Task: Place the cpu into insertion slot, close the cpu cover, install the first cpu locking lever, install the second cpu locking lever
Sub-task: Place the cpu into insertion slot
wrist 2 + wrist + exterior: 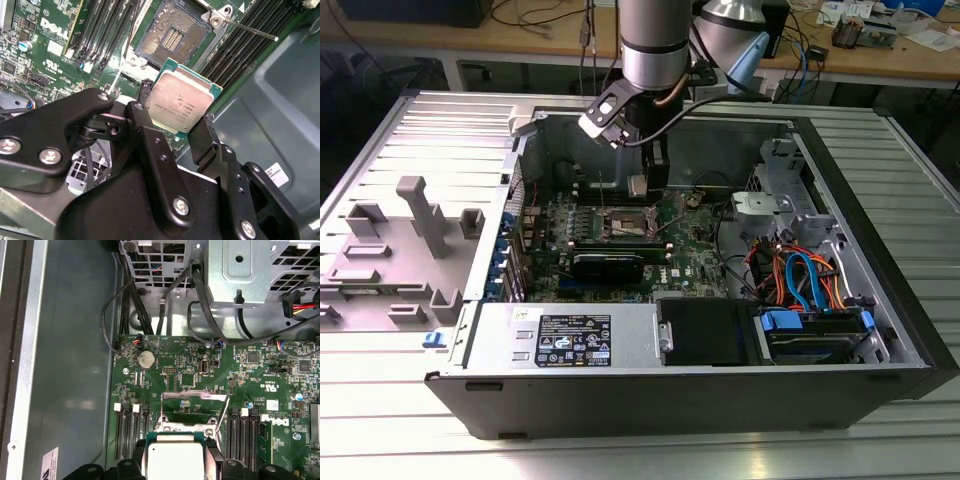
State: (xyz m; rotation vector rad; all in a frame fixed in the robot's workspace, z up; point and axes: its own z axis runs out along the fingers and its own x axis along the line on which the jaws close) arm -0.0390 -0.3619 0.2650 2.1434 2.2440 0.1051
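Gripper (176, 106) pinches the cpu (185, 95) by two opposite edges, near the insertion slot (172, 32) and clear of it. Judged light, rigid, fragile: hold by edges only. The slot is empty, contacts exposed; the cpu cover (195, 399) stands raised. The computer case (720, 400) holds the motherboard (695, 250) and cabling (800, 280)

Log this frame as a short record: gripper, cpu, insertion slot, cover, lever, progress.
gripper: gripper shut on the cpu, clamping two opposite edges
cpu: held above the motherboard near the insertion slot, not in it
insertion slot: empty, contact field exposed
cpu cover: cpu cover raised open
locking lever: one locking lever sticking out free
progress: cpu picked up, not yet inserted
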